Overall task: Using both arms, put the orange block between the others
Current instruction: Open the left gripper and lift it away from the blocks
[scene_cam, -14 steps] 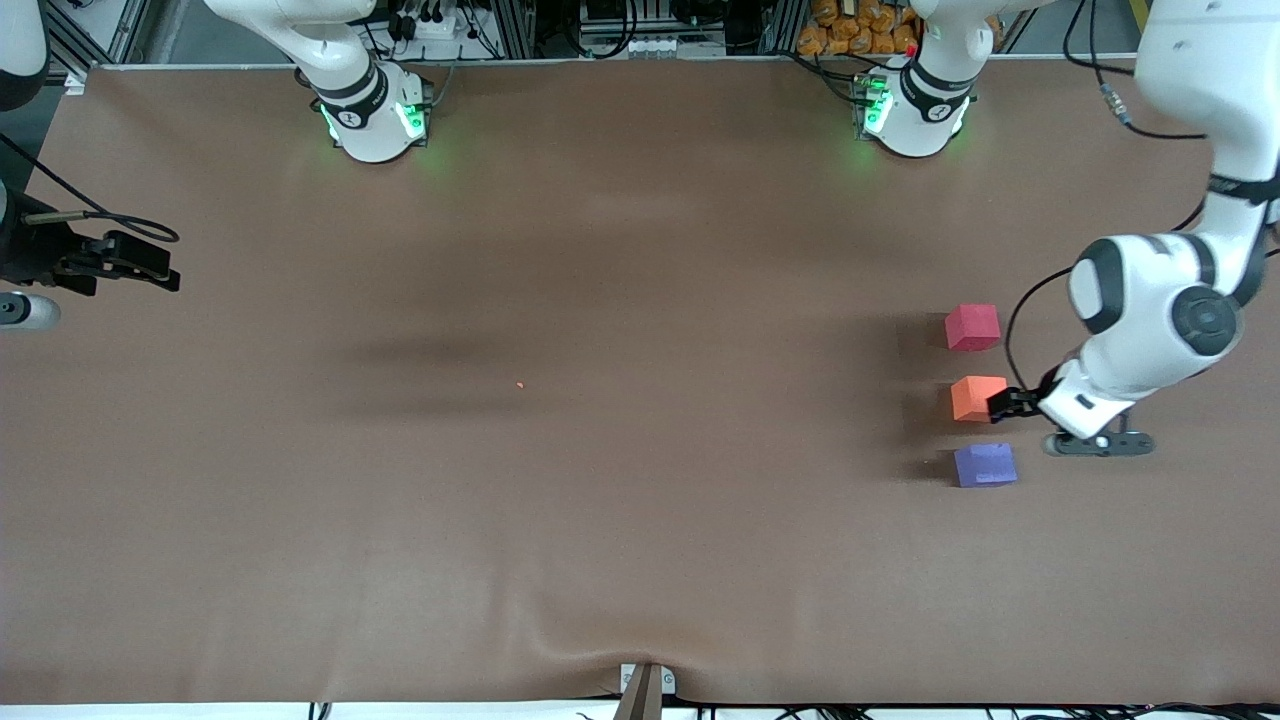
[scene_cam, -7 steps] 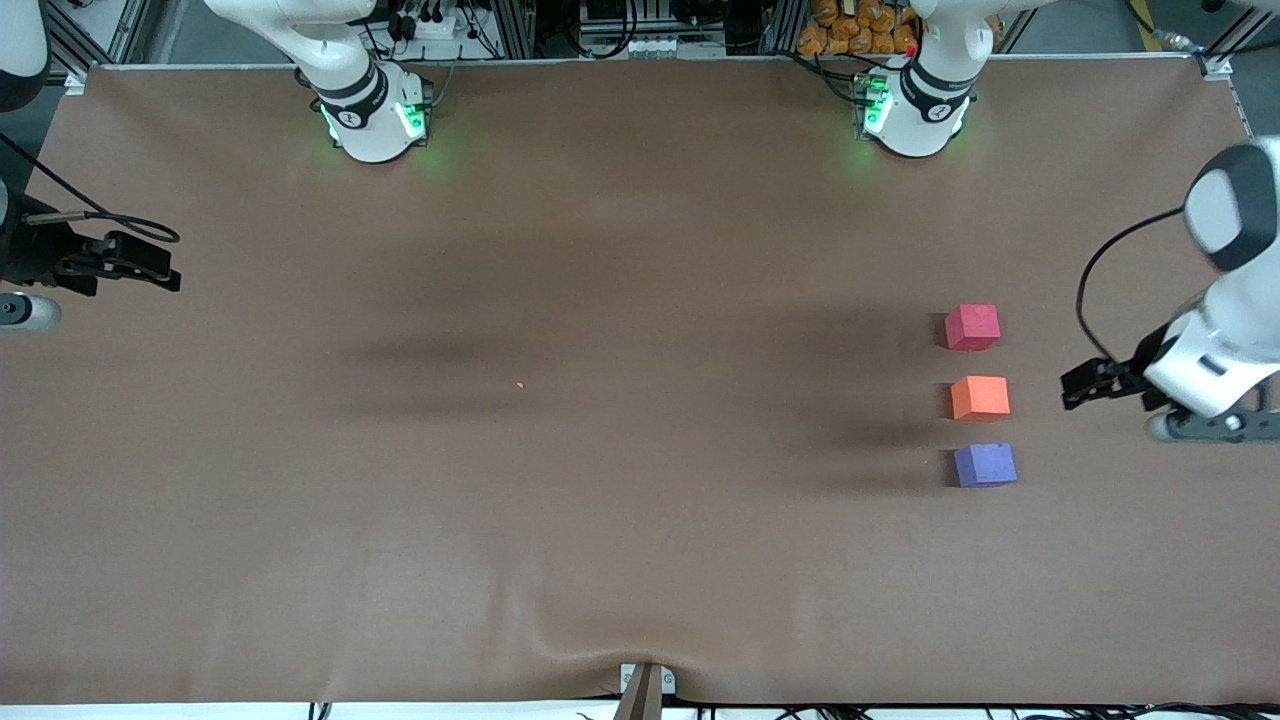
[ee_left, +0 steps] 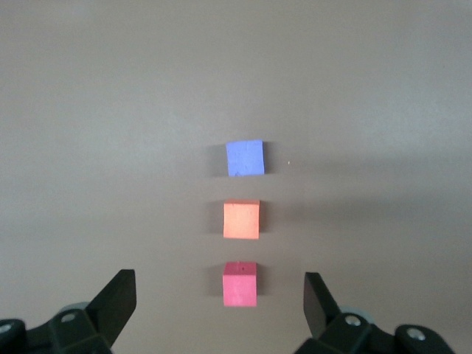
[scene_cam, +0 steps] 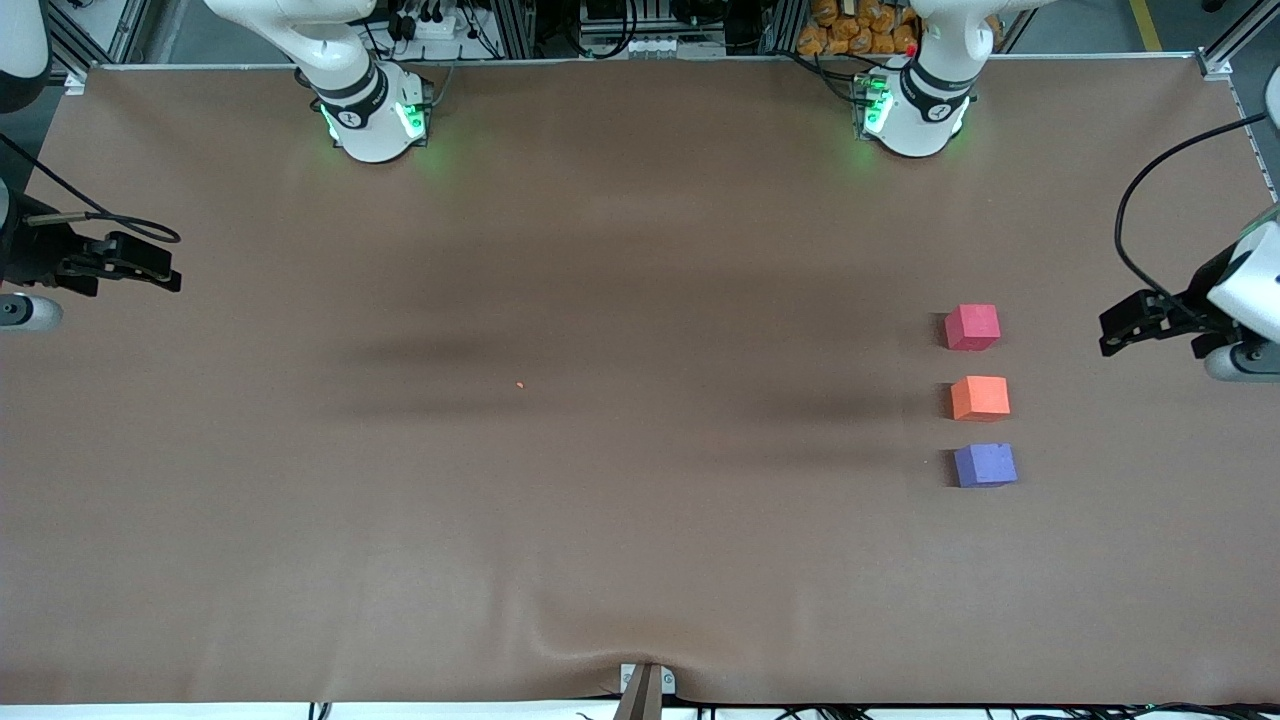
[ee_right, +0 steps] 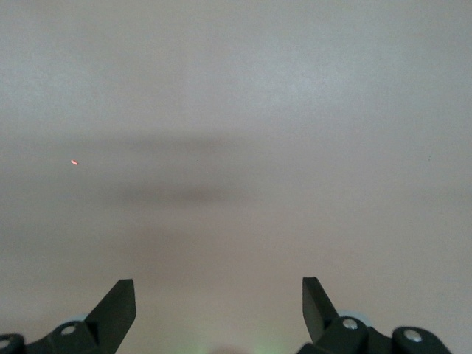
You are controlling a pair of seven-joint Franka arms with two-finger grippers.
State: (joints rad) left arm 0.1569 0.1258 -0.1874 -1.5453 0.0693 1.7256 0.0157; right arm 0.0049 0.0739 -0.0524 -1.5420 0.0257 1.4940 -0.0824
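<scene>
Orange block [scene_cam: 979, 397] between pinkish-red cube [scene_cam: 972, 327] and purple-blue cube [scene_cam: 985, 465], left gripper [scene_cam: 1112, 332] and right gripper [scene_cam: 165, 272] both spread, empty

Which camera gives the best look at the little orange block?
The left wrist view: the orange block sits mid-picture, clearly apart from the purple-blue cube and pinkish-red cube. The front view shows the block smaller, between them. The right wrist view misses it.

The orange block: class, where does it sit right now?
In the front view the orange block sits on the table toward the left arm's end, between the pinkish-red cube and the purple-blue cube, touching neither.
</scene>
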